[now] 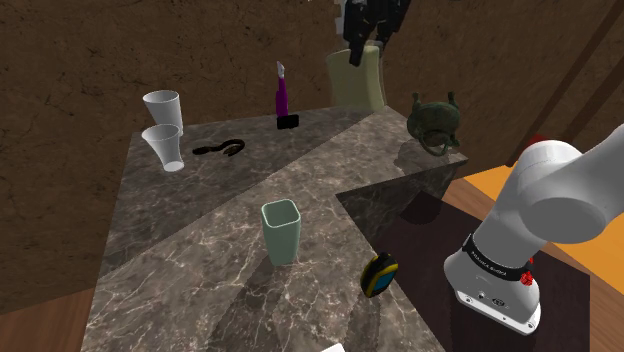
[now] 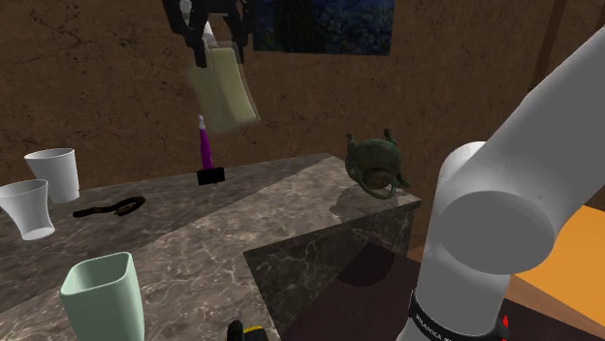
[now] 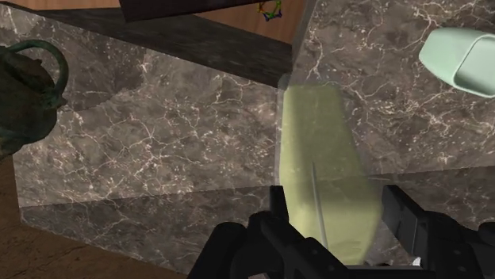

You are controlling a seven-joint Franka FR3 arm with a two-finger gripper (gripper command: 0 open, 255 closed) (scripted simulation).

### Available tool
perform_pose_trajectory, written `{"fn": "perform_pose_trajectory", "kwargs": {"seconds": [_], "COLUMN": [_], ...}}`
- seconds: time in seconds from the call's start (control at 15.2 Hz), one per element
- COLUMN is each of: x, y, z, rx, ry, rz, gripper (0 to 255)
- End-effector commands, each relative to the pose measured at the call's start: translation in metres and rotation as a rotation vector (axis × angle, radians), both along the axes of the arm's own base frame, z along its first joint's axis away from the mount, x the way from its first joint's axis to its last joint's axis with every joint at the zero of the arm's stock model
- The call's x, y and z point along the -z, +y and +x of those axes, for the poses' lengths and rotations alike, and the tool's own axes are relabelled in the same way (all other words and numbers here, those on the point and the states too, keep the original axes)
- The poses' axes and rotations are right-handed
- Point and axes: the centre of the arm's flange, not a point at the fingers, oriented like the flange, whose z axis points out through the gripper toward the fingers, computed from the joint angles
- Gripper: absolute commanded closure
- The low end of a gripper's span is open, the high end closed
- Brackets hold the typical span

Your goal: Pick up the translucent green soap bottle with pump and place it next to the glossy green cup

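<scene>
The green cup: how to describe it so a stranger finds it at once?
On the dark veined marble counter, look at the near part, by the yellow-and-black tape measure. The pale green cup stands there upright. Unlike the two white round cups farther back, it is square-mouthed.

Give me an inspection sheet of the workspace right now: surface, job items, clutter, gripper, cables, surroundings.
Surface: marbled L-shaped counter, things scattered over it.
Job's things: translucent pale green soap bottle held in the air over the counter's far side; pale green cup upright on the counter, well apart from the bottle.
Clutter: white cup, second white cup, black curved object, purple item on a black base, dark green teapot, yellow-and-black tape measure at the counter's edge.
Gripper: gripper shut on the soap bottle near its top.
Cables: nothing seen.
Surroundings: brown wall, dark picture hanging on it.
</scene>
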Motion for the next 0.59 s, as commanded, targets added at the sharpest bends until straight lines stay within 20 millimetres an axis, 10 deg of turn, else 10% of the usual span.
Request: {"fn": "perform_pose_trajectory", "kwargs": {"seconds": [0.0, 0.53], "x": [-0.001, -0.001], "y": [0.026, 0.125], "z": [-0.01, -0.048], "rx": [0.002, 0.002], "ry": [0.0, 0.0], "rz": [0.0, 0.0], "gripper": [255, 255]}}
